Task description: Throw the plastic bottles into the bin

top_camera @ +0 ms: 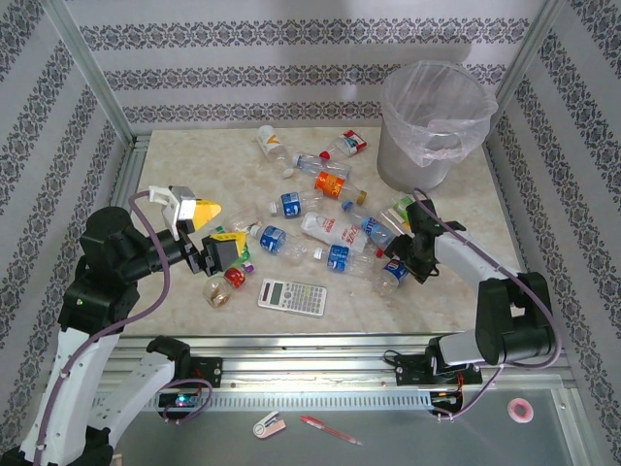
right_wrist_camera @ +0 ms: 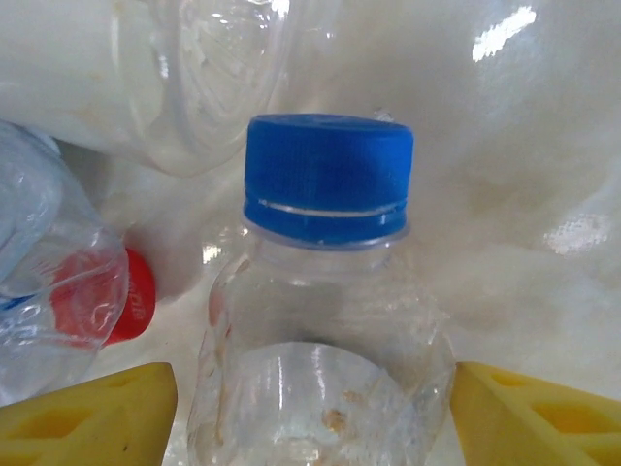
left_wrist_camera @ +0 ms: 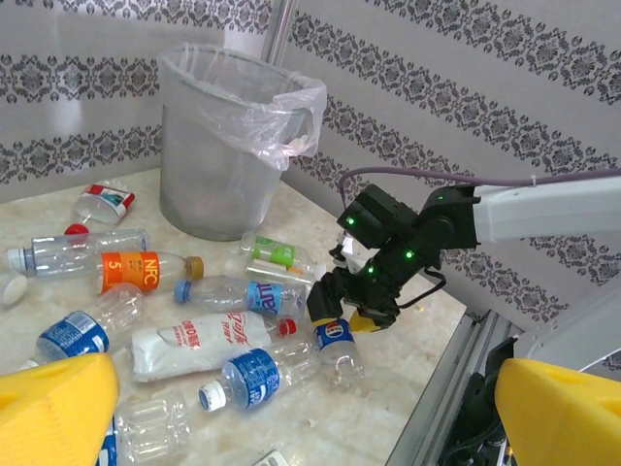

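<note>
At the left edge of the counter (top_camera: 175,160), the left fingers (left_wrist_camera: 58,403) hang spread fully wide and hold nothing, poised over the left end of the pile. Behind them the counter is bare as far as the far-left corner. The plastic bottles (top_camera: 320,228) sprawl across the middle, and a calculator (top_camera: 292,296) lies near the front edge. At the pile's right end, the right fingers (right_wrist_camera: 92,413) stand partly open on either side of a blue-capped bottle (right_wrist_camera: 325,291). A sliver of gap shows on the bottle's left, so it is not clamped. Open counter runs from there to the right edge. The bin (top_camera: 432,131) stands in the far-right corner, with the nearest bottles close to its base.
</note>
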`<state>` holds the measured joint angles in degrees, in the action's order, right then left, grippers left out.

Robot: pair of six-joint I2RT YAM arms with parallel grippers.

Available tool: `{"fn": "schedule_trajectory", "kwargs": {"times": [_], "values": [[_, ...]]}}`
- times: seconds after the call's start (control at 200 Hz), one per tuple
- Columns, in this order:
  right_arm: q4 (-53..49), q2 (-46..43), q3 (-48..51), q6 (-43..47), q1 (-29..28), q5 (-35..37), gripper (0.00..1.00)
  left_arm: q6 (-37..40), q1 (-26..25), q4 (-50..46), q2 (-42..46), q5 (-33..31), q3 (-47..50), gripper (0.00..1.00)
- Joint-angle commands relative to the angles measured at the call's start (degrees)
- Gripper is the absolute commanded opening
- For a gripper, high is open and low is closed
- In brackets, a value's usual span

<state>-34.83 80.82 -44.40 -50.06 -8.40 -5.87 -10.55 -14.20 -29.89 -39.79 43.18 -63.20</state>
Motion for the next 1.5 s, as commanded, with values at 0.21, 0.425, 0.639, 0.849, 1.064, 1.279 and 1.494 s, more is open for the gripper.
{"fn": "schedule_trajectory", "kwargs": {"times": [0.21,0.425,0.639,0.849,1.064,1.279,1.494], "values": [[2.67,2.15,2.74,-1.63,-0.39,1.83,0.61,1.23,-0.53,-2.03,-0.24,0.54,-0.15,1.0],[1.17,-0.84,2.18,-1.91,-0.65,2.0,0.44,1.23,-0.49,-0.23,-1.4,0.53,0.13,1.0],[-6.03,-9.95,-2.95,-1.64,-3.05,3.52,0.36,-1.3,-0.59,5.07,-1.99,-0.11,1.53,1.0],[-11.38,-20.35,-12.72,0.12,-4.65,4.21,0.3,-3.34,-0.68,8.6,-2.77,-1.35,2.62,1.0],[-9.52,-20.6,-30.47,8.08,-4.75,6.31,0.28,-4.39,-1.2,11.26,-4.59,-2.64,3.13,1.0],[1.28,-13.49,-48.32,24.34,-4.35,16.75,0.26,-5.52,-2.3,15.29,-7.45,-4.55,2.9,1.0],[24.38,-8.58,-53.33,37.06,-2.85,22.65,0.23,-5.88,-4.34,17.44,-9.12,-7.95,2.93,1.0]]}}
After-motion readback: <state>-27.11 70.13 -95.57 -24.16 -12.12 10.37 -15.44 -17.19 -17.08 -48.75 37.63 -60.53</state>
